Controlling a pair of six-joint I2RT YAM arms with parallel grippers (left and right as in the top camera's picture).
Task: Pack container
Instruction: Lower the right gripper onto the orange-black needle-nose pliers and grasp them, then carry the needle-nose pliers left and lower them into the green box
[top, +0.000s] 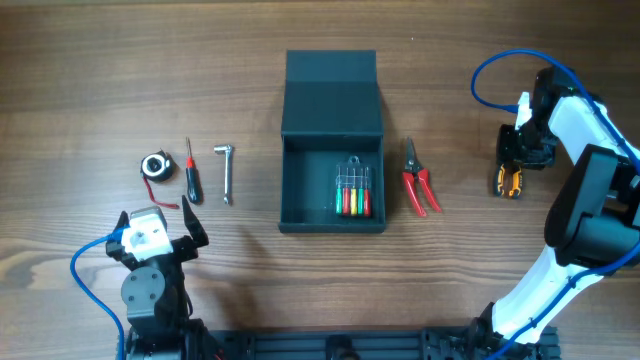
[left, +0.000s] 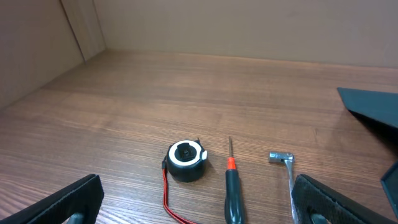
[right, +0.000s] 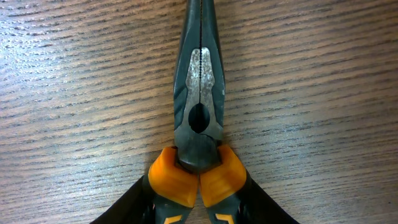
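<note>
The dark teal-grey matte rectangular container (top: 310, 185) sits at the middle of the wooden table (top: 80, 80), its hinged flap lid laid back open on the far side. It looks stiff-walled and fairly light, and the matte skin should not be slippery. The flap is probably the weak part. The free far edge of the lid looks like the place to grip for closing. To shift the box, a side wall pinched over its rim would likely serve.

Inside, against the right wall, lies one clear-cased set of small screwdrivers with red, yellow, green and orange handles (top: 353, 192). I cannot count the drivers in it.

Just right of the box lies one pair of red-handled cutters (top: 420, 182). Well beyond them, one pair of needle-nose pliers with orange and black handles (right: 199, 130) lies directly under the right gripper (top: 518, 160). Its jaws have caught the pliers.

To the left lie three loose items:
- one silver L-shaped socket wrench (top: 227, 172)
- one red-and-black screwdriver (top: 190, 172)
- one round black-and-white tape measure (left: 185, 159)

The left gripper (left: 196, 193) hangs near them with its jaws wide and holding nothing.
</note>
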